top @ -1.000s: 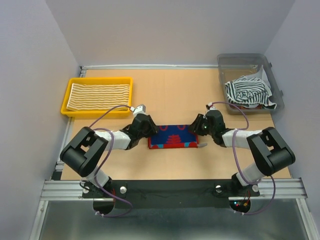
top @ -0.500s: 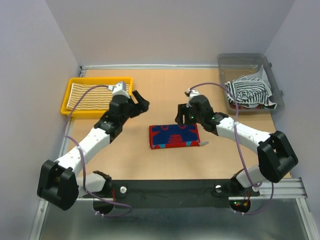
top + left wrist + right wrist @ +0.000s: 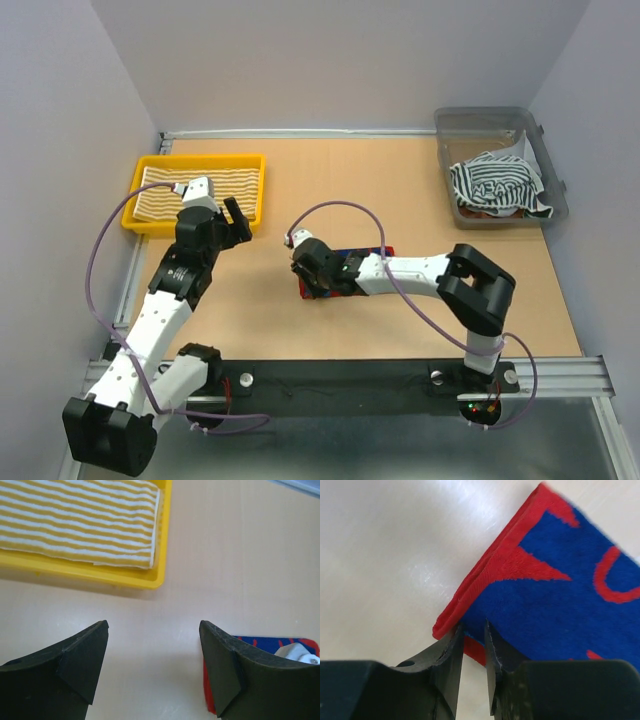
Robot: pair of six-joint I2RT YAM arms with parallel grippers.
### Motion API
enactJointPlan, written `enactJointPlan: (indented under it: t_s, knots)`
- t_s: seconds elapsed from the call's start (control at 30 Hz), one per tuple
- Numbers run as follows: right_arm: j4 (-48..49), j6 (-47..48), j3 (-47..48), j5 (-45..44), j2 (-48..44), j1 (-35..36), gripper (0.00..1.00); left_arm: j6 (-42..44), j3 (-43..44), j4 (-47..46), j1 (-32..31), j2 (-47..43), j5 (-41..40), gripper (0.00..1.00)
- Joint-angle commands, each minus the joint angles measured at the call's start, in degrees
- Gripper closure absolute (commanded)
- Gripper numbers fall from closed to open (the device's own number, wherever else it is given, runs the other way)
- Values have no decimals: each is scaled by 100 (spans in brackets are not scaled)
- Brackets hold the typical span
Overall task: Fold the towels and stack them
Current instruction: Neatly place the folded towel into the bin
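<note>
Right wrist: plush, folded red-blue towel (image 3: pixel 560 595)

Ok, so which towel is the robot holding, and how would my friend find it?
Look at the middle of the tan table, between the yellow plastic tray and the clear grey plastic bin. The folded red-and-blue patterned cloth towel lies there, its edge pinched by the right tool. It's the only towel without stripes and outside a container.
</note>
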State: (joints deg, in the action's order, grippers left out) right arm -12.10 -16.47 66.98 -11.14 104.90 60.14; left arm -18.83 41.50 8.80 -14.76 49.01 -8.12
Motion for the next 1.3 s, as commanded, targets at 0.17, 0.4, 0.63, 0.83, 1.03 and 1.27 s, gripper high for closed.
enactJointPlan:
  t_s: [0.17,0.4,0.63,0.83,1.03,1.27]
  knots:
    - [-512,109,535,-836,821,542,71,371,-10,96,132,91,-401,16]
    - [-1189,92,1115,-1189,277,560,63,336,-28,78,167,-102,-383,17]
    - [-1365,-804,1660,-1022,618,578,43,283,-36,131,263,-138,-480,16]
    - [-1453,-1209,1976,-1189,988,587,46,257,-36,122,378,-164,-436,17]
    - [-1637,-1332,2293,-1268,1489,595,50,275,-45,96,474,-173,-287,17]
    - [-2208,-1728,2372,-1549,1972,648,50,274,-54,61,518,-164,-155,17]
